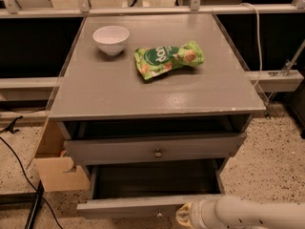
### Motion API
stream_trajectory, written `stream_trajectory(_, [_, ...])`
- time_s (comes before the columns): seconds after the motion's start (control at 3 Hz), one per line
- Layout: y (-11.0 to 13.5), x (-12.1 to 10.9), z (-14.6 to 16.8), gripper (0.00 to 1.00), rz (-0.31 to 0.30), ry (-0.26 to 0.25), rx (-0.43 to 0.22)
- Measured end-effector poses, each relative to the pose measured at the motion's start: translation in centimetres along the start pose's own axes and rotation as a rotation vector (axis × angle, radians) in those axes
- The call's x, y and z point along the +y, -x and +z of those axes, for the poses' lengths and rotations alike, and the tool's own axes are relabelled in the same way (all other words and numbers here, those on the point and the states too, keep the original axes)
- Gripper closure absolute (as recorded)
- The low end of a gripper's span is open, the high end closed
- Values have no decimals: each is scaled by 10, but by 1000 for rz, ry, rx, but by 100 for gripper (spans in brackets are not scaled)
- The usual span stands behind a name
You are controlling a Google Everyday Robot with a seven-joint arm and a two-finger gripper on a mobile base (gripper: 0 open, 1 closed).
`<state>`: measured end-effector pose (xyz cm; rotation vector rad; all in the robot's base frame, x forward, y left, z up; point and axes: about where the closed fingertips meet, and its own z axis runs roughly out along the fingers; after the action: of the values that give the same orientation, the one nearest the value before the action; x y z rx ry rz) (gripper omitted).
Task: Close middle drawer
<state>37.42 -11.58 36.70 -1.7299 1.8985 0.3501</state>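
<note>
The middle drawer [128, 207] of the grey cabinet is pulled far out, and its dark inside shows empty. Its flat front panel runs along the bottom of the camera view, with the small knob [159, 215] just at the frame's lower edge. My gripper [187, 214] comes in from the bottom right on a white arm [257, 213]. Its yellowish end is against the front panel, just right of the knob. The drawer above [157, 149], with its own knob, stands slightly out.
A white bowl [111, 38] and a green snack bag [167, 58] lie on the cabinet top [152, 92]. A cardboard box [57, 168] and black cables [19, 171] are on the floor to the left. A white rail [279, 80] juts at the right.
</note>
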Motion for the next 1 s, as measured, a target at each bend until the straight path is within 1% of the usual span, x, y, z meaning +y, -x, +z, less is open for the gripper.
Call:
stream_trajectory(0.33, [3, -20, 7, 100, -16, -19, -1])
stream_trajectory(0.67, [7, -51, 22, 100, -36, -34, -18])
stream_trajectory(1.0, [11, -72, 34, 100, -49, -42, -30])
